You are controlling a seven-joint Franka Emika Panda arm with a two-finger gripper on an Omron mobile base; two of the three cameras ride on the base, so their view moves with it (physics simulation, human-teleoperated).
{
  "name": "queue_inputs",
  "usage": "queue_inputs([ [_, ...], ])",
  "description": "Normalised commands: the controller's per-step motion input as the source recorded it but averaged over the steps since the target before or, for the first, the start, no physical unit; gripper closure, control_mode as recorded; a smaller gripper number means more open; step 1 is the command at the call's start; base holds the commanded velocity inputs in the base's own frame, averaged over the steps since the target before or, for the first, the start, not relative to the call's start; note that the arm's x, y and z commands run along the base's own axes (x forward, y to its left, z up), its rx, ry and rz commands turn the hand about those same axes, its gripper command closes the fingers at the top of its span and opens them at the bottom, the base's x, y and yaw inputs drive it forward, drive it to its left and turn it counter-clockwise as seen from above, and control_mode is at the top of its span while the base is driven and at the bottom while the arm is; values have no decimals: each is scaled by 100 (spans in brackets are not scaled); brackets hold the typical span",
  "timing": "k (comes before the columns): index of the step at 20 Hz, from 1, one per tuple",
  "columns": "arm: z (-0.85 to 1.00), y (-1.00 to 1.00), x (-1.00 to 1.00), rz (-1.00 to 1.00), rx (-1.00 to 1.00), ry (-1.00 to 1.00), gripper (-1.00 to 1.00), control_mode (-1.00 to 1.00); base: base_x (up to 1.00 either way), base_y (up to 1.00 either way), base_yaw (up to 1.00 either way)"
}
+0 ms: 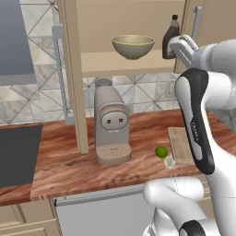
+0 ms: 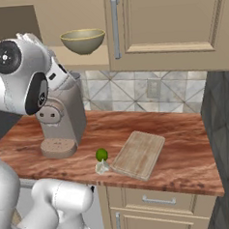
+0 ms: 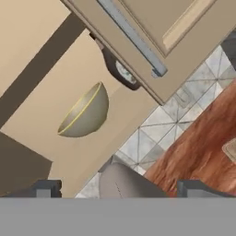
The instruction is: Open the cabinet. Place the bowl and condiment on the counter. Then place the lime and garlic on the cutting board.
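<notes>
Cabinet left door is swung open, edge-on in the left base view; right door shut, grey bar handle at its left edge. Bowl sits upright on the cabinet shelf, with the condiment just beside it at 3 o'clock, also on the shelf. In the hand view the scene is rolled: bowl near centre, condiment at about 1 o'clock from it, partly hidden behind the shut door's edge. Gripper is up at shelf height, well back from the shelf, clear of the condiment. Jaws spread wide, nothing between them; fingertips sit far apart at the bottom of the hand view. Coffee machine stands on the counter below the shelf. Lime is on the counter just off the cutting board, at its 9 o'clock in the right base view. Garlic is at 6 o'clock from the lime, touching or nearly so, also off the board.
</notes>
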Motion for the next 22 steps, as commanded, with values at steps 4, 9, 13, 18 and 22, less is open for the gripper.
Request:
queue_inputs([
  [4,1,-57,-22,-8,-24,12,-100,-100,0,0,0],
  [9,0,-52,-32,0,-17,2,-100,-100,0,0,0],
  [13,4,-4,-6,2,-9,0,-100,-100,0,0,0],
  [18,15,0,0,2,-4,0,-100,-100,0,0,0],
  [22,23,-1,0,4,-2,0,-100,-100,0,0,0],
])
